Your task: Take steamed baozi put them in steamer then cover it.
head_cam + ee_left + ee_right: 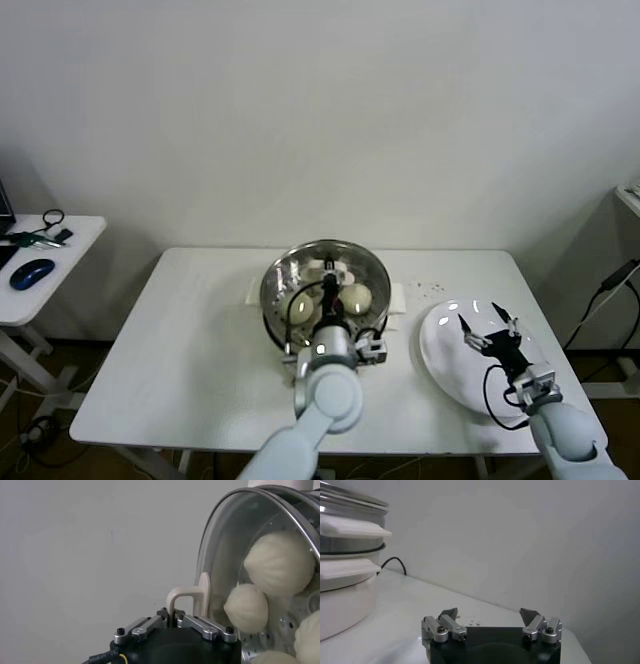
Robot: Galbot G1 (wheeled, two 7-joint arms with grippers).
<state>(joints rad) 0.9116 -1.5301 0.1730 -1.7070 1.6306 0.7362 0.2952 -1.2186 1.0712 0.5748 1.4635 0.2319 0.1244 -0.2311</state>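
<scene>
The cover [300, 262], a clear glass lid with a metal rim, lies over the steel steamer [270, 305] at the middle of the table. My left gripper [327, 283] is shut on its cream handle [187, 597], gripping one thin leg of it. Steamed baozi [356, 296] show through the glass inside the pot, and three of them [280, 562] are plain in the left wrist view. Whether the rim rests fully on the pot I cannot tell. My right gripper [488, 322] hovers open over the white plate [450, 365] on the right, with nothing between its fingers [491, 615].
The steamer [345, 555] stands on a white base with side handles [397, 297]. Crumbs [435, 288] dot the white table [180, 340] beside it. A side table at the far left holds a blue mouse [32, 272]. A cable [610, 290] hangs at the far right.
</scene>
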